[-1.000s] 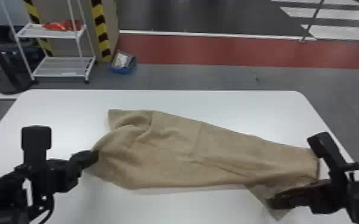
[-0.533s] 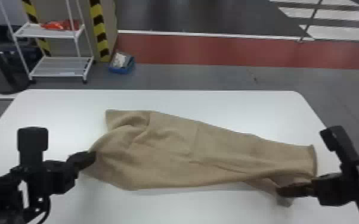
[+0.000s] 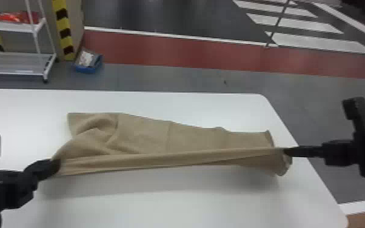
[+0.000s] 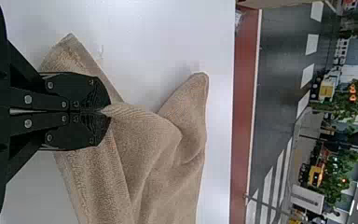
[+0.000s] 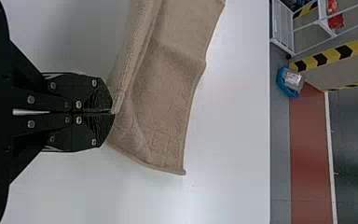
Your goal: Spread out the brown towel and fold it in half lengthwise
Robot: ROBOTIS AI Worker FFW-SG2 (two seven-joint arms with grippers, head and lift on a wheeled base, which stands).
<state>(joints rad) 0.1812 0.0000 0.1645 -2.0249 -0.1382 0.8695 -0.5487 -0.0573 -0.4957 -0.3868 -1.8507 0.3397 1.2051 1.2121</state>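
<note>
In the head view, my left gripper (image 3: 56,166) and my right gripper (image 3: 286,151) hold the near edge of the brown towel (image 3: 148,139), stretched taut between them and casting a shadow on the white table. The towel's far part lies on the tabletop, creased and bunched at its far left corner. The left wrist view has my left gripper (image 4: 105,111) shut on a pinch of the towel (image 4: 140,140). In the right wrist view, my right gripper (image 5: 112,113) is shut on the towel's edge, with a flat end of the towel (image 5: 158,107) beyond it.
The white table (image 3: 160,209) extends around the towel, its rounded right edge running under my right arm. Past the far edge stand a white shelf cart (image 3: 18,62) and a blue bin (image 3: 88,63) on the floor.
My right gripper has moved right, and the towel's near edge has come up off the table and been pulled tight. The right near corner no longer hangs toward me. The head view has shifted too.
</note>
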